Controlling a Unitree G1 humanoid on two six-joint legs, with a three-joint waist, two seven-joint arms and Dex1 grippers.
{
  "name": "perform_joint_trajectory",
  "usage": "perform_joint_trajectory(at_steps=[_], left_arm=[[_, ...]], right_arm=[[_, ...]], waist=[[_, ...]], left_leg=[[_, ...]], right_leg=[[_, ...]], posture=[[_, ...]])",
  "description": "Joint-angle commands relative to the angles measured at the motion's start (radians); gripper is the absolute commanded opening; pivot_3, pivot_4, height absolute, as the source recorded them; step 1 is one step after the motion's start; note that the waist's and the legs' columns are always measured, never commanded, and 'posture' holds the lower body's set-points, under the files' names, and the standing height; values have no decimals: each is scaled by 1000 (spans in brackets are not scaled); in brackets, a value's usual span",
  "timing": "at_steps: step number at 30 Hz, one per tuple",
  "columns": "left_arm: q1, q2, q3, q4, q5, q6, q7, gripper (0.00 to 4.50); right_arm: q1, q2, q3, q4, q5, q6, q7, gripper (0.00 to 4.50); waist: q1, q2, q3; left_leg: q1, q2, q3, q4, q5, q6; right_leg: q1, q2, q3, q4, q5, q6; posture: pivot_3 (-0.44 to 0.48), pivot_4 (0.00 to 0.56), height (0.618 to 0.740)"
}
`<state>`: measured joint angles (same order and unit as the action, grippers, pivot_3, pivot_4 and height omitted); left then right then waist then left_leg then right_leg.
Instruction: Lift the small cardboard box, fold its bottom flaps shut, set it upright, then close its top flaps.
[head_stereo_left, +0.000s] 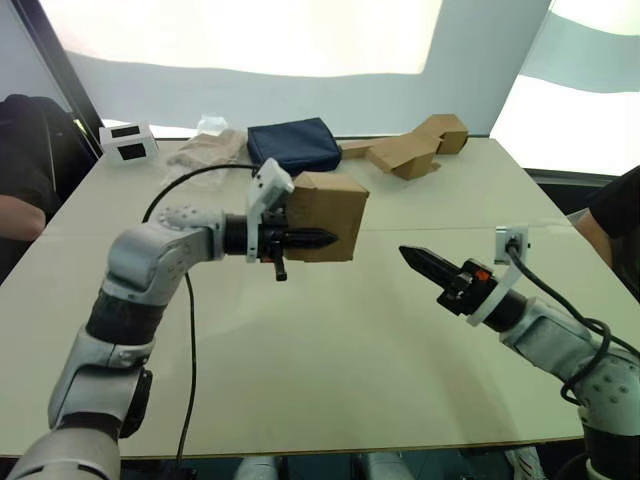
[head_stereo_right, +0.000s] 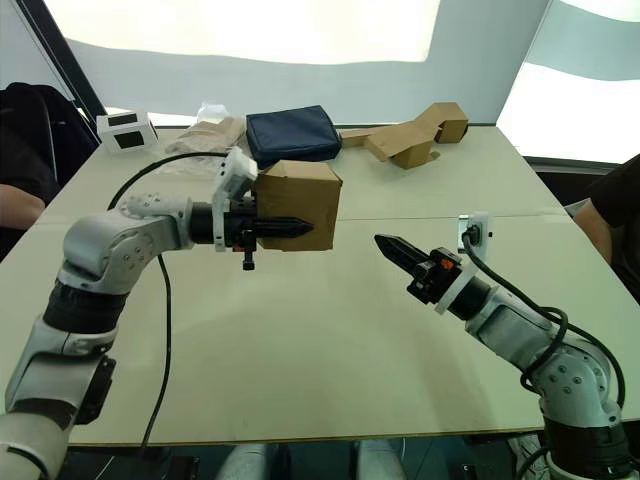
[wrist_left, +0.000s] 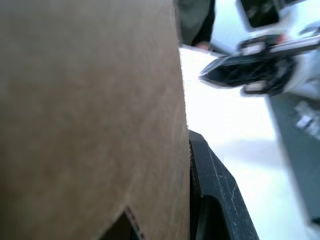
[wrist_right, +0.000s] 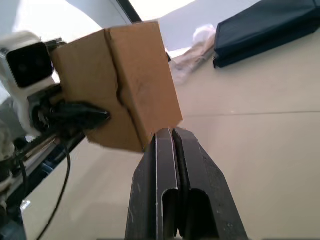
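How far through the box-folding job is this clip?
Done: the small cardboard box is lifted off the table, clamped in the left pincer. In hand: flaps on the face toward the right pincer lie shut along a seam; that pincer is shut, clear of the box. Left: standing it upright, closing the top.

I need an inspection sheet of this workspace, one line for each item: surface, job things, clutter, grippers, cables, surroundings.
Surface: pale table, bare near the robot.
Job's things: small cardboard box held above the table, its facing side folded shut along a seam.
Clutter: navy pouch, bent cardboard piece, clear plastic wrapping and a small white device along the far edge.
Grippers: left gripper shut on the box; right gripper shut, free, pointing at the box.
Cables: black cable along the left arm; another at the right arm.
Surroundings: people sit at both sides.
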<state>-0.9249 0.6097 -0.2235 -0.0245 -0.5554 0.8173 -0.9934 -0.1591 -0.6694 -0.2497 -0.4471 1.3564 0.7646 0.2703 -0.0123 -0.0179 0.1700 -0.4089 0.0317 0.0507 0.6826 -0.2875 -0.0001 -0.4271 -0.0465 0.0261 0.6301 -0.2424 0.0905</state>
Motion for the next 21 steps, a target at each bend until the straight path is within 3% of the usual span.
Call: perform_joint_trajectory(at_steps=[1,10,15,19,21], left_arm=[[-135,52,-151,109,163,-119,-177,0],[-326,26,-462,314,513,-423,-477,0],[-341,8,-513,303,609,-513,-581,0],[-352,-24,-510,253,617,-474,-620,0],[-360,-37,-503,232,610,-435,-621,552]], right_arm=[[-4,-46,-30,-1,-46,9,67,9],[-32,-46,-15,70,-180,0,144,9],[-51,-26,-4,96,-233,0,168,9],[-54,-10,3,107,-282,-3,182,9],[-55,1,1,108,-294,-2,186,0]], waist=[[-2,0,0],[3,0,0],[1,0,0],[3,0,0],[4,0,0]], left_leg=[[0,0,0,0,0,0],[-2,0,1,-1,-1,2],[-3,0,1,-1,-1,2],[-3,0,1,-1,-1,2],[-3,0,0,0,-1,2]], right_leg=[[0,0,0,0,0,0],[-1,0,0,-2,0,0],[-3,1,0,-1,0,0],[-3,1,0,-1,0,0],[-3,0,0,-1,0,0]], posture=[[0,150,740],[0,150,740],[0,150,740],[0,150,740],[0,150,740]])
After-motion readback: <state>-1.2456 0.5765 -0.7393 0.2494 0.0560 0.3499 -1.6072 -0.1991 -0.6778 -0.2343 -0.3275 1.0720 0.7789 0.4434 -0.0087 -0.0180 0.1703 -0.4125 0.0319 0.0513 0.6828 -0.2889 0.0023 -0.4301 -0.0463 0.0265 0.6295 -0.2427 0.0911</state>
